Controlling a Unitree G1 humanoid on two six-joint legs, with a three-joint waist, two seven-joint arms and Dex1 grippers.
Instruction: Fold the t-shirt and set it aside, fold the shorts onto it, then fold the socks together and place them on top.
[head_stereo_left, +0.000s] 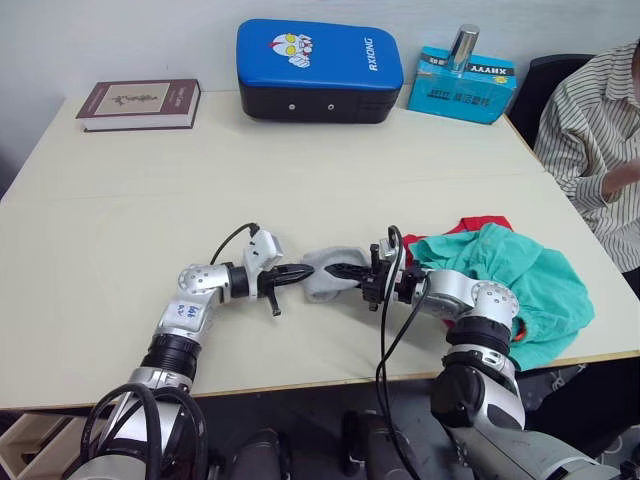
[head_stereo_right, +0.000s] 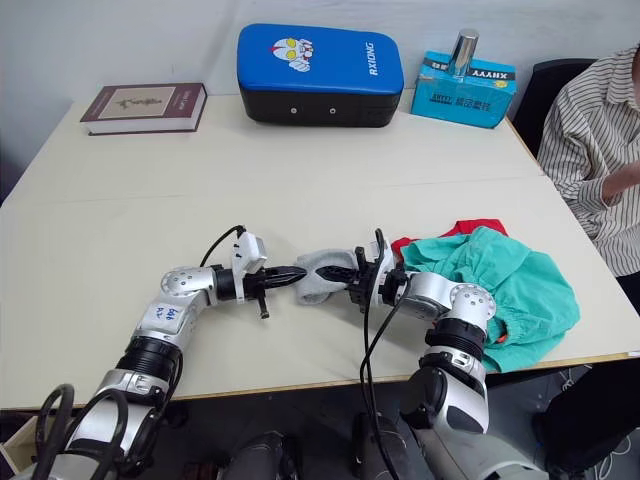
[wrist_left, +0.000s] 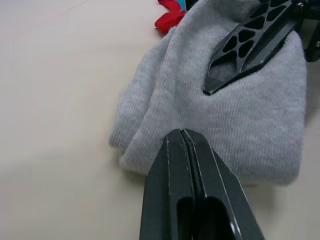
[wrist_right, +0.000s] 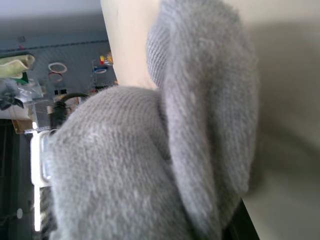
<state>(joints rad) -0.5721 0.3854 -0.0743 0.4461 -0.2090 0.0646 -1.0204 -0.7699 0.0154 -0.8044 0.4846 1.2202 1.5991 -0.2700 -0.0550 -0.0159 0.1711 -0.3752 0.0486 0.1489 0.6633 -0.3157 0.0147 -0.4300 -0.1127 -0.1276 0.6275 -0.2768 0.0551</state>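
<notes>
The socks (head_stereo_left: 322, 280) lie as a light grey bundle on the table near its front edge, between my two grippers. My left gripper (head_stereo_left: 303, 272) is shut, its tips (wrist_left: 182, 134) resting at the bundle's left edge with no fabric seen between them. My right gripper (head_stereo_left: 338, 268) comes in from the right, shut on the socks, with one black finger (wrist_left: 250, 45) lying on top of the fabric. The socks (wrist_right: 165, 150) drape over its fingers in the right wrist view. The teal shorts (head_stereo_left: 525, 280) lie bunched at the right on the red t-shirt (head_stereo_left: 482, 224), which is mostly hidden.
At the back of the table are a brown book (head_stereo_left: 140, 104), a blue pad (head_stereo_left: 318, 70) and a teal box (head_stereo_left: 462, 88) with a metal cylinder (head_stereo_left: 463, 45). A person in a striped shirt (head_stereo_left: 598, 130) sits at the right edge.
</notes>
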